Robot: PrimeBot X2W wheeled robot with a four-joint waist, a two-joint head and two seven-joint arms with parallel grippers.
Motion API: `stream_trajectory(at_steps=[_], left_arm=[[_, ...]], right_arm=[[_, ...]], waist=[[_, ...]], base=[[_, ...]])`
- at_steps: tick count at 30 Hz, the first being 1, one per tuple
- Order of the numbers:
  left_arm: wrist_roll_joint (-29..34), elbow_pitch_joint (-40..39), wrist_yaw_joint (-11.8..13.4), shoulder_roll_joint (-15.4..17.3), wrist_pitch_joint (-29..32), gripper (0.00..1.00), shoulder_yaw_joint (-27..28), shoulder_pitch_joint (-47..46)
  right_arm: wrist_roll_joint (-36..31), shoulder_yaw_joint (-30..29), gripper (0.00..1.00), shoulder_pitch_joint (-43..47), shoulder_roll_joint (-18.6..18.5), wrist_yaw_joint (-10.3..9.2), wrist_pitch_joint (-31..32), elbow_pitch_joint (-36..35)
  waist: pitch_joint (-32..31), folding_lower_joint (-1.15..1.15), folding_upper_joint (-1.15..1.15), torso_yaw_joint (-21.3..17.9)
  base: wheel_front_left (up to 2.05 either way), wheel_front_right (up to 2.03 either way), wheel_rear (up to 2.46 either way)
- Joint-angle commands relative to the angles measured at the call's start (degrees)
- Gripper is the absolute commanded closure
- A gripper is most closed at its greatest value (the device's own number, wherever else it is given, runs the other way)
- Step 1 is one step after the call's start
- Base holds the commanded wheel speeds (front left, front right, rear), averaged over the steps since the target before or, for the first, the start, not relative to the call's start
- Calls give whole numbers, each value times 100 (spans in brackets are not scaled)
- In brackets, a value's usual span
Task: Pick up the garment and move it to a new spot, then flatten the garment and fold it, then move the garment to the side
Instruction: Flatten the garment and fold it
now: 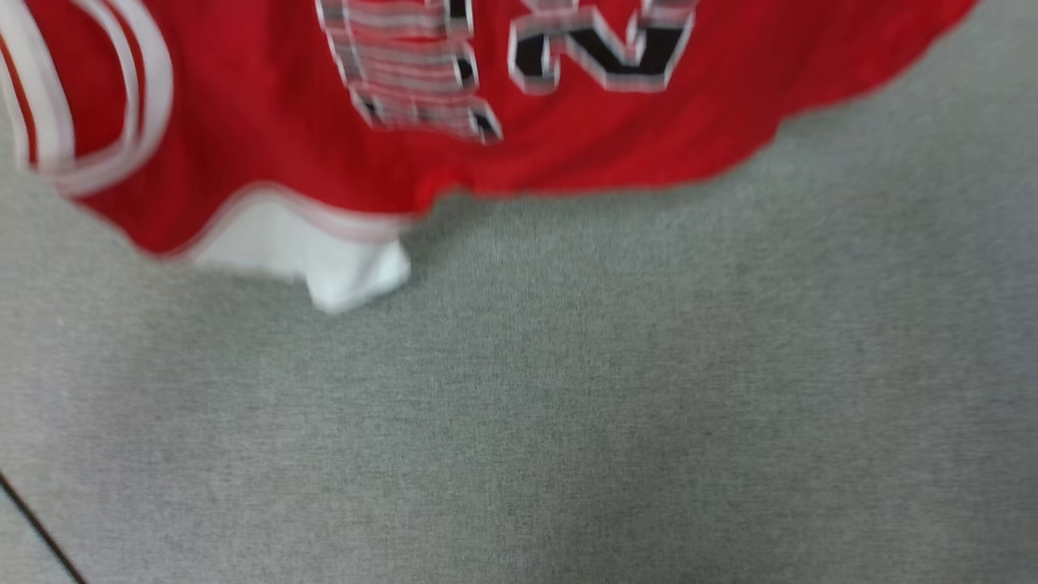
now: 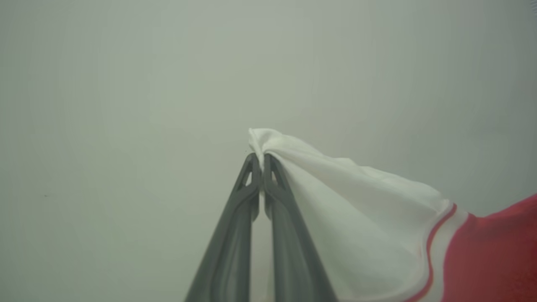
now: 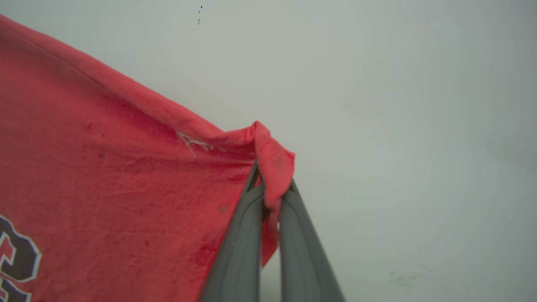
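The red garment (image 1: 268,105) hangs across the top of the head view, lettering side toward me, with a white sleeve (image 1: 324,259) dangling at its lower edge. In the left wrist view my left gripper (image 2: 261,161) is shut on the tip of a white sleeve (image 2: 356,201), and red fabric with striped trim trails off to the right. In the right wrist view my right gripper (image 3: 270,180) is shut on a folded red corner of the garment (image 3: 105,167), which stretches away to the left with part of the print showing at the lower left.
A grey fabric-covered surface (image 1: 568,389) spreads below the hanging shirt. A thin dark line (image 1: 40,527) crosses its lower left corner. Both wrist views look toward a plain pale background (image 2: 126,84).
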Motion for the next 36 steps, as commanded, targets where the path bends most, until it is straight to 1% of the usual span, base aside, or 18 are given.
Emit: stream_trajectory(at_steps=[1,6,10,13,17,22,27,32,33,34,35,36], left_arm=[[59,254,-79,-75,-29,100,-66,-371],[305,1280,-363,-289,-152,100,-351,-1558],[664,2105,-544,-385,-350,100,-575,-2434],[810,2706,-669,-540,-536,100,-699,-2889],[1000,3437,-814,-748,-889,100,-933,-3214],[1089,3994,-978,-1110,-1361,100,-1333,-2809],[991,4218,-1072,-1409,-1726,100,-1692,-2041],[889,4251,-1128,-1594,-1933,100,-1978,-1010],[889,4251,-1128,-1594,-1933,100,-1978,-1010],[842,4191,-1122,-1631,-1985,100,-2045,-566],[828,4157,-1126,-1655,-2001,100,-2077,-321],[828,4157,-1126,-1655,-2001,100,-2077,-321]], right_arm=[[-109,59,100,-333,-10,-4,-106,235],[-490,404,100,-1408,-70,-4,-449,1136],[-813,639,100,-2303,-6,-5,-974,1912],[-1079,845,100,-2761,-5,-5,-1504,2512],[-1214,925,100,-3150,163,-4,-2072,3301],[-1346,1078,100,-2921,280,-4,-2565,4011],[-1405,1235,100,-2358,364,-4,-3037,4516],[-1321,1314,100,-1524,429,-4,-3424,4762],[-1321,1314,100,-1524,429,-4,-3424,4762],[-1238,1317,100,-1152,447,-4,-3539,4824],[-1196,1357,100,-950,455,-4,-3608,4846],[-1196,1357,100,-950,455,-4,-3608,4846]], waist=[[522,-1,0,55],[1012,-1,0,126],[1334,-1,0,148],[1531,-1,0,176],[1675,-1,0,271],[1698,-1,0,399],[1555,-1,0,492],[1254,-1,0,537],[1254,-1,0,537],[1095,-1,0,545],[1001,-1,0,550],[1001,-1,0,550]], base=[[0,0,0],[0,0,0],[0,0,0],[0,0,0],[0,0,0],[0,0,0],[0,0,0],[0,0,0],[0,0,0],[0,0,0],[0,0,0],[0,0,0]])
